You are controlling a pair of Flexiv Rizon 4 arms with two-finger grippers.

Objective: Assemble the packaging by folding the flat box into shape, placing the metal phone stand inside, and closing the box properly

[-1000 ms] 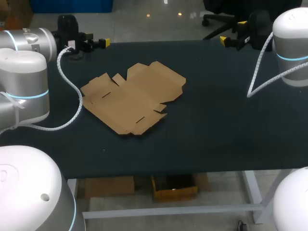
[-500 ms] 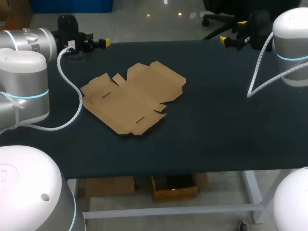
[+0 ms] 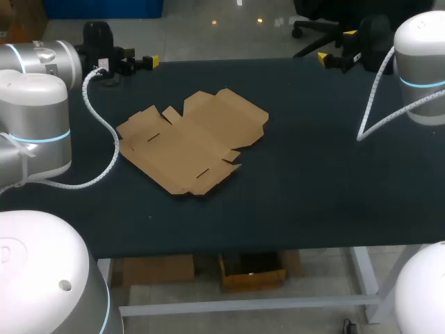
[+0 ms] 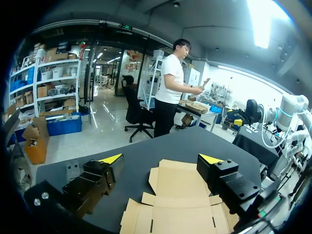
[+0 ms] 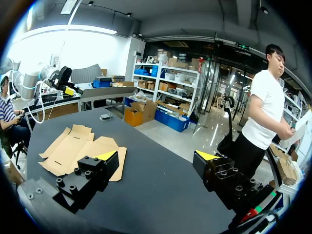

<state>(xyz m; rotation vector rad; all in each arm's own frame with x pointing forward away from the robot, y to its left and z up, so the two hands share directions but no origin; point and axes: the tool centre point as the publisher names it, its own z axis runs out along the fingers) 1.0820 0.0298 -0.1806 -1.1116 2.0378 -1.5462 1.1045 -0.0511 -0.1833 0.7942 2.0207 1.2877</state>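
A flat brown cardboard box blank lies unfolded on the black table, left of centre. My left gripper hangs open at the far left edge of the table, well behind the blank. In the left wrist view its open gripper looks down on the blank, which lies ahead of and below the fingers. My right gripper stands open at the far right edge. From the right wrist, the gripper is open and the blank lies far off beside one finger. The metal phone stand is in view on the table near my left gripper.
The left arm's white cable loops down near the blank's left edge. Bare black tabletop stretches to the right and front of the blank.
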